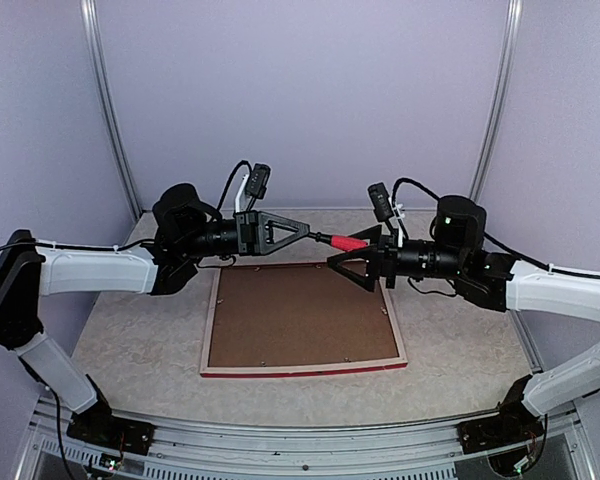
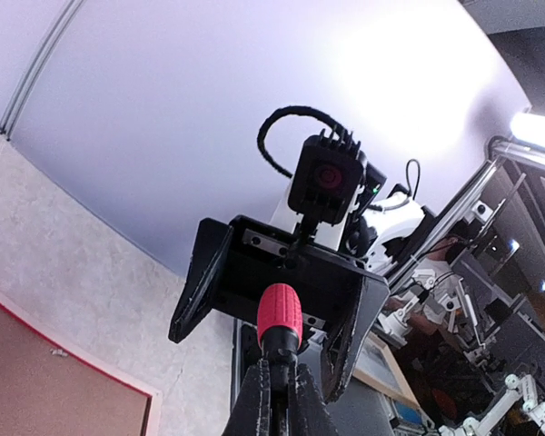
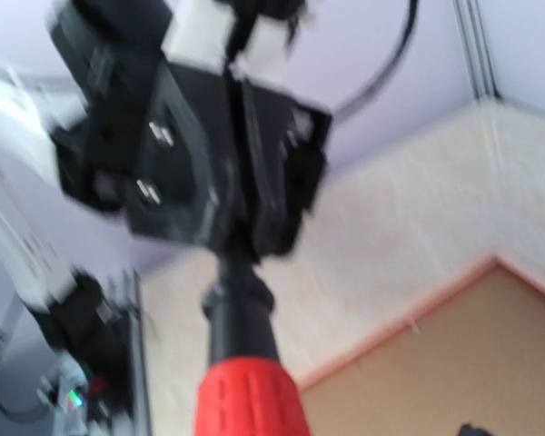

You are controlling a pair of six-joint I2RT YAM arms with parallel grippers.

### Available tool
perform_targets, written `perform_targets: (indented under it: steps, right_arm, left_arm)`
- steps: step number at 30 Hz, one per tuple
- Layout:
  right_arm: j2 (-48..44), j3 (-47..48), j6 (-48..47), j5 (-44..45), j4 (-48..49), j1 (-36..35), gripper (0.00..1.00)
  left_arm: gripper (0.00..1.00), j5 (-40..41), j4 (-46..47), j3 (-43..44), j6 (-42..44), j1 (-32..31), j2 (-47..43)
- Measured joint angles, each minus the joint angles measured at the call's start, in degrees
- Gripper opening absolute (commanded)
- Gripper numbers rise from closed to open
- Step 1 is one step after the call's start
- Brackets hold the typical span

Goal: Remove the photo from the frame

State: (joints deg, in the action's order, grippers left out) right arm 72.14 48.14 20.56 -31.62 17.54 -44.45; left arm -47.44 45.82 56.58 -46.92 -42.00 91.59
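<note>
Frame: the frame (image 1: pixel 302 370) lies face down on the bench (image 1: pixel 130 340), red rim at its near edge.
Photo: not visible; likely under the brown backing board (image 1: pixel 300 320) that fills the frame.
Left hand: the left hand (image 1: pixel 302 229) hangs above the frame's far edge, pressed together on the dark shaft of the screwdriver (image 1: pixel 346 242).
Right hand: the right hand (image 1: pixel 345 252) is above the frame's far right corner, spread either side of the red handle.
Retainers: small tabs (image 2: pixel 59 352) hold the board to the frame's inner rim.
Handling: the print is probably light, floppy and easily creased or smudged; once the board is out, lift it by one corner or edge.
</note>
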Motion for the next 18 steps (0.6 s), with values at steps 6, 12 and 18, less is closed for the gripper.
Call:
perform_targets:
  steps: [6, 12, 18]
  right_arm:
    - [0.3, -0.1, 6.6, -0.9, 11.1, 0.0, 0.71]
    - [1.9, -0.1, 9.6, -0.9, 15.6, 0.0, 0.57]
    - [3.6, 0.0, 10.5, -0.9, 15.3, 0.0, 0.50]
  left_arm:
    - [0.00, 1.4, 6.6, -0.3, -4.2, 0.1, 0.0]
    - [0.00, 2.7, 7.5, -0.5, -5.0, -0.2, 0.0]
    - [0.00, 3.3, 7.3, -0.5, -4.6, -0.8, 0.0]
